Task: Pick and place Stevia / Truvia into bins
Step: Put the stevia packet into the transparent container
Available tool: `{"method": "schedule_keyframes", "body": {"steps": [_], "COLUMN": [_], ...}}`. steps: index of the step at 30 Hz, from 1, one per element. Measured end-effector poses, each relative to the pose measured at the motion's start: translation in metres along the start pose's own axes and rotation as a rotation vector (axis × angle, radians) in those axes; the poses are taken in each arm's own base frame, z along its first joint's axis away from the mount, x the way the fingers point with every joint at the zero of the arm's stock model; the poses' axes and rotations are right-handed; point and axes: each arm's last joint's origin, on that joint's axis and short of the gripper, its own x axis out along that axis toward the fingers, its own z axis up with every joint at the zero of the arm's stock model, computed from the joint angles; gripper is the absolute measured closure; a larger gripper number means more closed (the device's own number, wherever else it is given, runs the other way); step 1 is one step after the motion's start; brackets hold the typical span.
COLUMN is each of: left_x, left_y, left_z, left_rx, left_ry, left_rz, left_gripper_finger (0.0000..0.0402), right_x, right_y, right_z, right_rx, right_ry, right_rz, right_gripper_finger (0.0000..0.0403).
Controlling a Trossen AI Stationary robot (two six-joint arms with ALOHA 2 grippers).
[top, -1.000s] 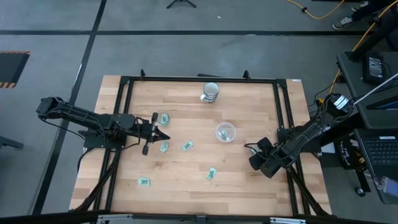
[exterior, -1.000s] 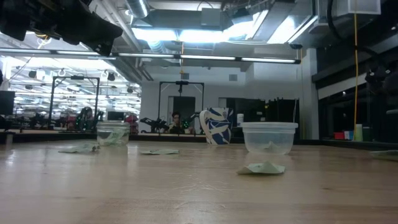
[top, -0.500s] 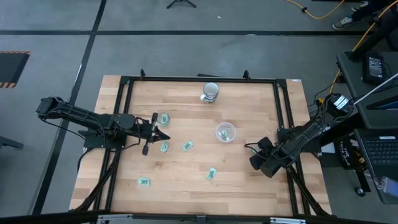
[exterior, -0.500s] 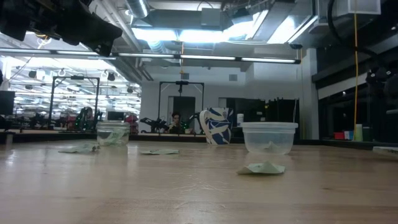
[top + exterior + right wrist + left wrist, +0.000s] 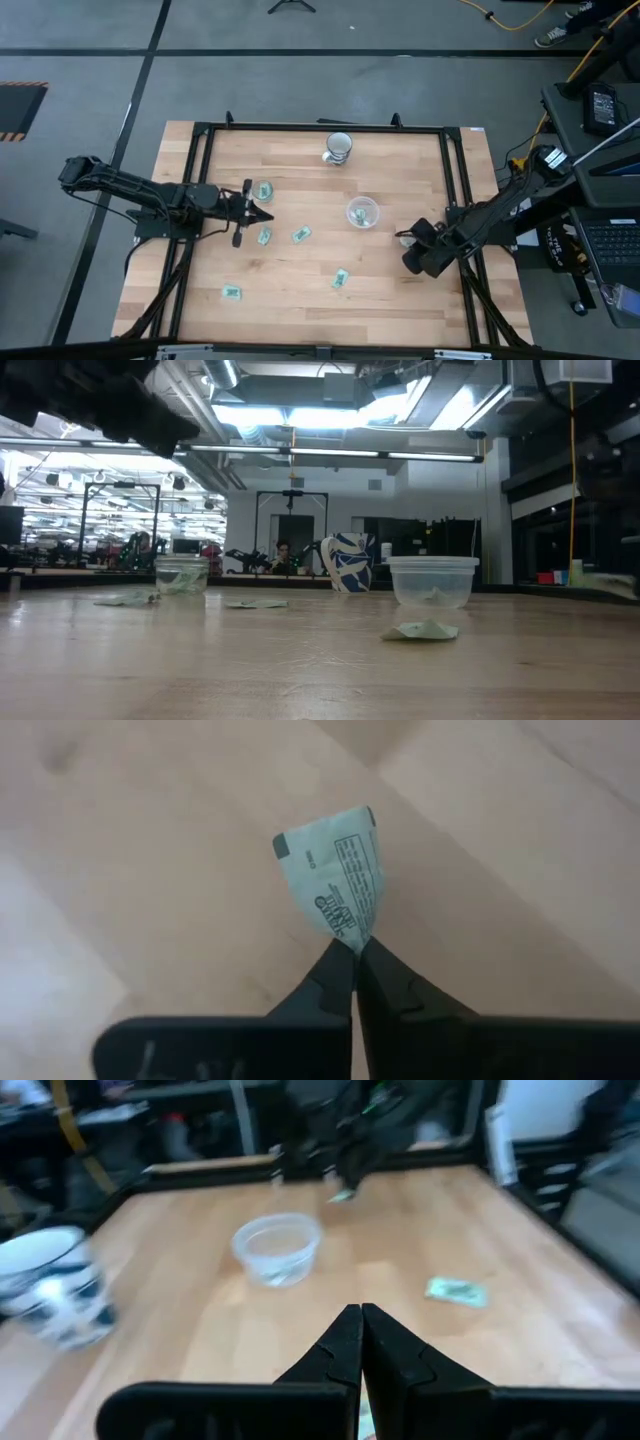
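My right gripper [image 5: 357, 952] is shut on one light green and white Stevia packet [image 5: 335, 880], near the table's right edge [image 5: 406, 238]. My left gripper [image 5: 262, 214] hovers shut and empty beside the smaller clear cup [image 5: 264, 190]. The wider clear cup [image 5: 362, 212] stands mid-table with a packet inside [image 5: 432, 595]. Loose packets lie flat on the wood [image 5: 264, 237], [image 5: 301, 234], [image 5: 341, 278], and another lies near the front left [image 5: 232, 292]. My right gripper pinches one corner of the packet [image 5: 352, 935] between its two fingertips. The fingers come steeply from above. The rest of the packet sticks out past the fingertips, and the low view shows it just clear of the table [image 5: 606, 584].
A white and blue patterned cup [image 5: 339, 147] stands at the far middle. A black frame rail [image 5: 320, 127] runs around the tabletop. Bare wood lies between the wider clear cup and my right gripper.
My right gripper has risen a little and moved slightly toward the table's left, lifting the packet off the wood at the right edge. My left arm has moved slightly.
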Motion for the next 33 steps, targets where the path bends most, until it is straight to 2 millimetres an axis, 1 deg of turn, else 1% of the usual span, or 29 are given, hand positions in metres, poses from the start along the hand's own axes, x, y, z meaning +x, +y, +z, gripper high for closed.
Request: {"method": "schedule_keyframes", "body": {"steps": [5,9,13,17,23,26,30,33], "left_x": [0.0,0.0,0.0,0.0,0.0,0.0,0.0,-0.001], "left_y": [0.003,0.003,0.003,0.003,0.01,0.016,0.028,0.037], "left_z": [-0.005,-0.005,-0.005,-0.005,-0.005,-0.007,-0.011,-0.011], "left_rx": [0.009,0.009,0.009,0.029,0.035,0.037,0.022,0.003], "left_ry": [0.05,0.048,0.048,0.049,0.053,0.075,0.115,0.118], "left_rz": [0.108,0.117,0.117,0.117,0.144,0.165,0.236,0.264], "left_gripper_finger": [0.0396,0.0399,0.0398,0.0396,0.0399,0.0397,0.0397,0.0399], "right_x": [-0.003,-0.007,-0.011,-0.016,-0.022,-0.022,-0.02,-0.02], "right_y": [0.014,0.023,0.027,0.023,0.011,0.005,0.0,-0.001], "right_z": [0.015,0.03,0.046,0.064,0.087,0.095,0.104,0.11], "right_rx": [-0.158,-0.286,-0.417,-0.524,-0.616,-0.637,-0.644,-0.644], "right_ry": [-0.065,-0.14,-0.21,-0.293,-0.386,-0.407,-0.423,-0.451], "right_rz": [0.158,0.269,0.346,0.355,0.323,0.298,0.256,0.269], "right_gripper_finger": [0.0402,0.0402,0.0402,0.0402,0.0403,0.0403,0.0403,0.0403]}}
